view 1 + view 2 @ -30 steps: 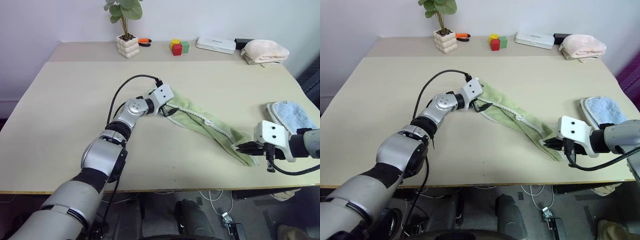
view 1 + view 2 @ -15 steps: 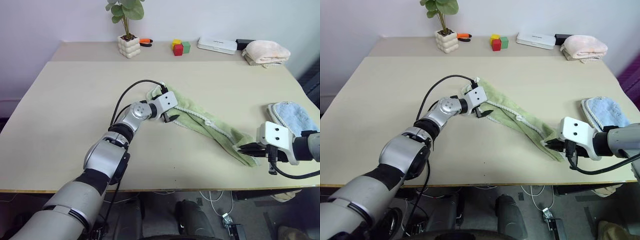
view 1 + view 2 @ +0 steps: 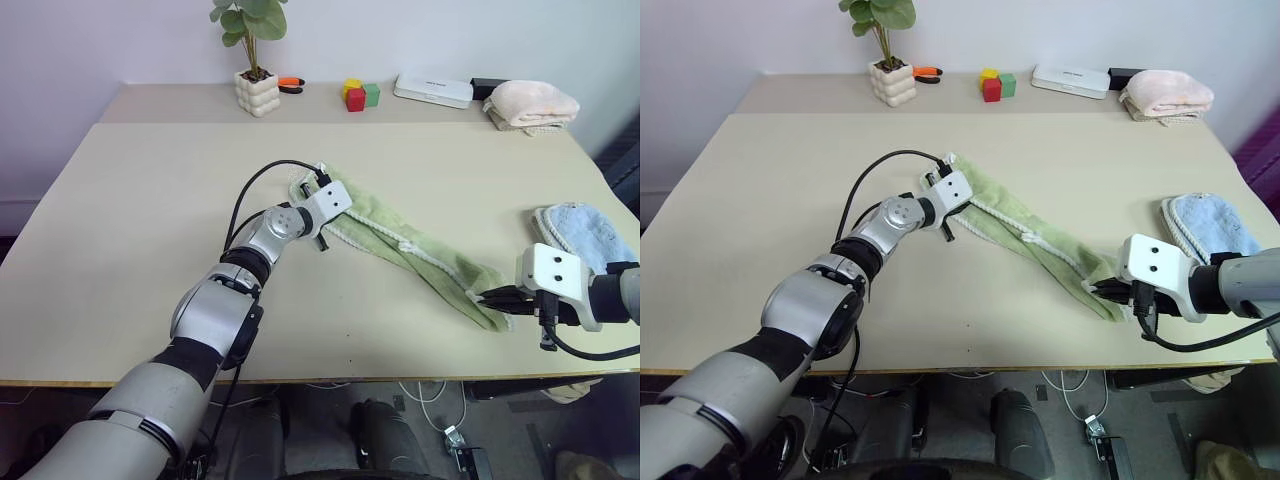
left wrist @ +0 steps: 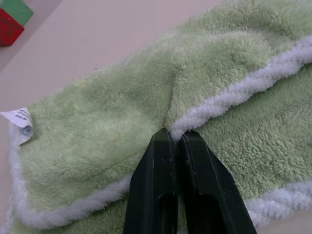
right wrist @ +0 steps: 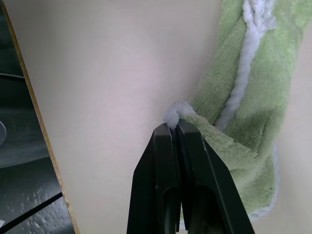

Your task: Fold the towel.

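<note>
Lying bunched in a diagonal strip across the middle of the table (image 3: 140, 200), the towel (image 3: 410, 250) runs from frame centre toward the lower right. The left gripper (image 4: 176, 138) has its jaws pressed together on a white-hemmed fold at the strip's upper-left end. The right gripper (image 5: 174, 127), at lower right, is likewise clamped tight on a hemmed corner of the lower-right end. A blue towel (image 3: 590, 232) sits at the right edge.

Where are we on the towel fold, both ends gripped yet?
Done: both ends look pinched. The left gripper is shut on the towel at its white hem, the right gripper on the near corner. In hand: the towel lies bunched in a strip across the table. Left: spreading and folding it; no fold yet.
</note>
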`<action>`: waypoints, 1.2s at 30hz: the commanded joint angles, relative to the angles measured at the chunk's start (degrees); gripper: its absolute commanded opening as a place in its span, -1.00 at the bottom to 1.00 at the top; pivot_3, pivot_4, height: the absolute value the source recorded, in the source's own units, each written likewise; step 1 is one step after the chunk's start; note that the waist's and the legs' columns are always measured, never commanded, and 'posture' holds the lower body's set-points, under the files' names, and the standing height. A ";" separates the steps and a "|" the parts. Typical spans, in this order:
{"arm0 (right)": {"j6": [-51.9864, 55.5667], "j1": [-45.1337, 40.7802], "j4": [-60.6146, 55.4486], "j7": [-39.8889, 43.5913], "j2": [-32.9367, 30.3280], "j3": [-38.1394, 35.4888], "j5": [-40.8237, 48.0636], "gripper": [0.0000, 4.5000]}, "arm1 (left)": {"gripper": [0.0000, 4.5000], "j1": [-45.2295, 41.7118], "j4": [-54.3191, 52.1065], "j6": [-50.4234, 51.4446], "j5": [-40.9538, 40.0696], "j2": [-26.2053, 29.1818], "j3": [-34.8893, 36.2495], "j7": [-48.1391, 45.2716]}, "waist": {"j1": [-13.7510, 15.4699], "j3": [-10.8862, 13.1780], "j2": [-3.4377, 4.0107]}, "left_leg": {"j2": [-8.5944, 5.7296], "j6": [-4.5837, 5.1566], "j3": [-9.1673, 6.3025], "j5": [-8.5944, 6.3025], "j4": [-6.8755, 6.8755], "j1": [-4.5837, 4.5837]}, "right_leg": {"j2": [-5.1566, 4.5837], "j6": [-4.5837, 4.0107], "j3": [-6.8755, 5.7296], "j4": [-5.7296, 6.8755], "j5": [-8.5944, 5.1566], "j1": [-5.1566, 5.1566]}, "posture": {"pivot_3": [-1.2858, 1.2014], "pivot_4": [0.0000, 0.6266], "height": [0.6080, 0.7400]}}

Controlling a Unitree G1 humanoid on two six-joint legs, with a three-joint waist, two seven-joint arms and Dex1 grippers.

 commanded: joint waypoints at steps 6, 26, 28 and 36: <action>-1.52 -1.28 0.32 -0.40 0.46 -0.72 0.07 -1.00 | -0.95 -2.69 -3.16 -6.57 -2.70 7.56 2.38 -4.59 | -0.26 0.00 0.00 | 0.00 0.00 -0.01 0.00 -0.04 0.02 | 0.02 0.00 0.00 0.00 0.00 -0.01 | 0.03 -0.52 1.00; -11.55 -21.84 13.83 -6.19 9.38 12.34 -6.73 -1.00 | -0.95 35.49 -65.94 9.11 -13.77 27.92 5.41 -23.65 | 0.03 -0.03 0.06 | 0.04 -0.04 0.00 0.02 0.02 0.01 | -0.01 -0.01 -0.03 0.07 0.00 0.03 | 0.03 -0.52 1.00; -11.49 -21.72 13.70 -5.17 9.29 12.03 -5.97 -1.00 | -0.95 41.51 -75.01 14.38 -15.17 29.11 6.00 -23.74 | -0.05 -0.04 0.08 | 0.04 -0.03 0.04 0.02 0.00 0.03 | -0.04 -0.01 0.02 0.03 0.00 0.08 | 0.03 -0.52 1.00; -12.23 -22.47 14.81 -4.05 9.89 12.83 -6.23 -1.00 | -0.59 53.27 -92.36 29.66 -22.20 31.58 6.72 -25.93 | -0.03 -0.04 0.08 | 0.05 -0.02 -0.01 0.02 0.02 0.10 | -0.02 -0.03 -0.03 0.08 -0.01 0.12 | 0.03 -0.52 1.00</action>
